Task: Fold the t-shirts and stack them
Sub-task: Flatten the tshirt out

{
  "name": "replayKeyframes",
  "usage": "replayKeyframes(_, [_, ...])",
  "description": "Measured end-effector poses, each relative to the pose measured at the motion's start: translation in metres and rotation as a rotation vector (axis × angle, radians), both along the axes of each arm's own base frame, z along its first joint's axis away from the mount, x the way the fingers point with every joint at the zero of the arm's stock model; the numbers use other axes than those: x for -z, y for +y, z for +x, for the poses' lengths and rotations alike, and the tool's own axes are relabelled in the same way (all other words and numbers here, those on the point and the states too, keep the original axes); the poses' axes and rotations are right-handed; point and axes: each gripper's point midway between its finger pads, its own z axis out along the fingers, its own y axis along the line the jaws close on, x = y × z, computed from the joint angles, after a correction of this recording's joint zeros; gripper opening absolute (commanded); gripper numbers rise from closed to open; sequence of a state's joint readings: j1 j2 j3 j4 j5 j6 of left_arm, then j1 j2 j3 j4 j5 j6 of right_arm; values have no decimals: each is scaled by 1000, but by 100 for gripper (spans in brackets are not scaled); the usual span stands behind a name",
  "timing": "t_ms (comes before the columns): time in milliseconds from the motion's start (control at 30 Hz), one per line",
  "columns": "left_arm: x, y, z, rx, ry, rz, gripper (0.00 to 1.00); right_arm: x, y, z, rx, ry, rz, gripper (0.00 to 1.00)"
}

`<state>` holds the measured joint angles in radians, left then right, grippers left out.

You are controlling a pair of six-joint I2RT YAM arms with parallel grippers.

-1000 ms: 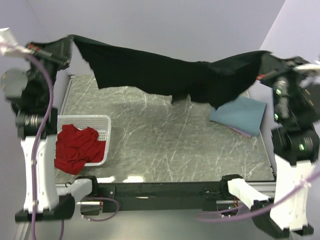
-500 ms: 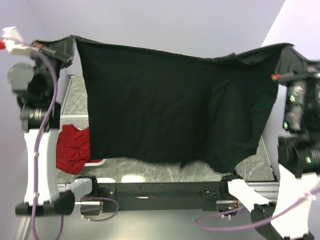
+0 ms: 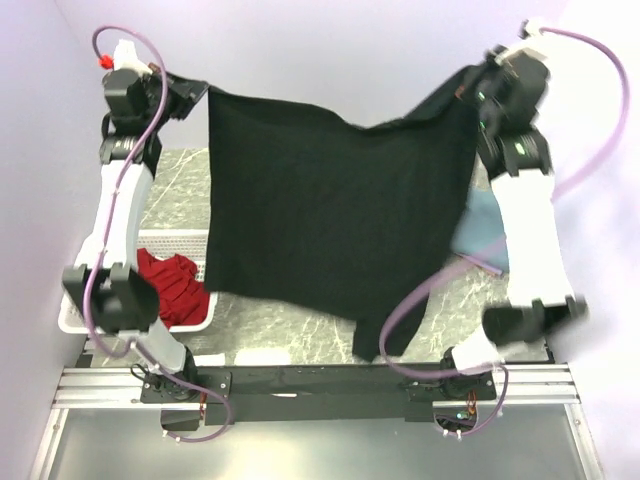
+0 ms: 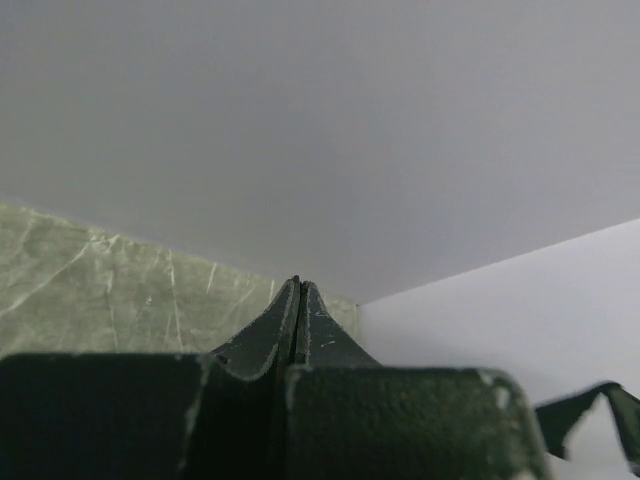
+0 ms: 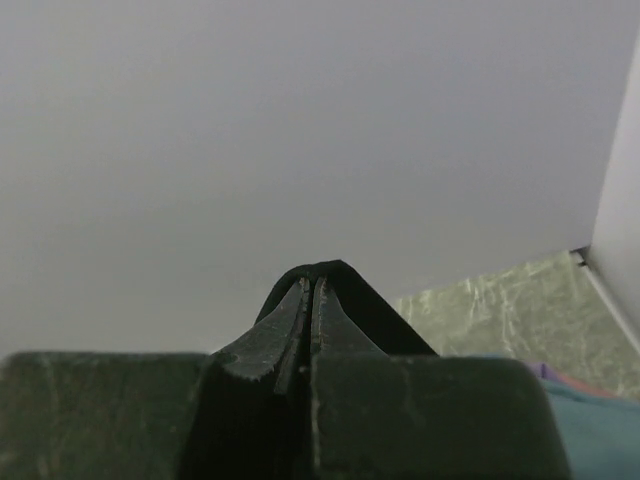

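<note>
Clamping the upper left corner of the large black cloth t-shirt (image 3: 330, 220), the left gripper (image 3: 196, 92) has its jaws clenched. The right gripper (image 3: 468, 92) is pinched on the upper right corner, with black cloth wrapped over its tips. Half a second ago both arms were higher; now they reach lower, and the shirt hangs as a flat matte sheet over the glossy marble-patterned table (image 3: 300, 325), its lowest tip near the near edge. A crumpled red shirt (image 3: 175, 290) lies in the white latticed plastic basket (image 3: 170, 238) at the left edge. A folded dusty-blue shirt (image 3: 485, 225) shows at the right edge.
</note>
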<state>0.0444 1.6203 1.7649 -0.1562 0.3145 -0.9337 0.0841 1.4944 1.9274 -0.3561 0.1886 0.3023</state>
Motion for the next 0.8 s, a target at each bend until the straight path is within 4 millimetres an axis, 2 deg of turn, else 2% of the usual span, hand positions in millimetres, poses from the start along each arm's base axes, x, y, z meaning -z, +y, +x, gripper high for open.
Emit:
replayKeyframes(67, [0, -1, 21, 7, 0, -27, 0, 9, 3, 32, -7, 28, 6, 0])
replayKeyframes(100, [-8, -1, 29, 10, -20, -38, 0, 7, 4, 43, -9, 24, 11, 0])
replayKeyframes(167, [-34, -1, 44, 12, -84, -60, 0, -7, 6, 64, -13, -5, 18, 0])
replayKeyframes(233, [-73, -1, 53, 16, -189, -81, 0, -31, 5, 72, -15, -72, 30, 0])
replayKeyframes(333, [-129, 1, 43, 23, -356, -118, 0, -66, -4, 61, -8, -174, 49, 0])
replayKeyframes(400, [-157, 3, 26, 28, -446, -136, 0, -92, -14, 41, 3, -258, 54, 0])
replayKeyframes(467, [-170, 6, 7, 26, -501, -147, 0, -112, -20, 17, 7, -324, 55, 0])
replayKeyframes(567, [-164, 6, -23, 21, -510, -144, 0, -139, -19, -23, -13, -413, 45, 0])
replayKeyframes(633, [-145, 5, -42, 17, -482, -134, 0, -142, -13, -48, -46, -445, 33, 0])
replayKeyframes(700, [-118, 4, -54, 17, -430, -121, 0, -127, -7, -63, -80, -426, 24, 0])
replayKeyframes(733, [-103, 3, -59, 18, -413, -112, 0, -110, -5, -65, -92, -403, 21, 0])
replayKeyframes(800, [-55, 0, -64, 29, -321, -97, 0, -53, -1, -63, -111, -289, 22, 0])
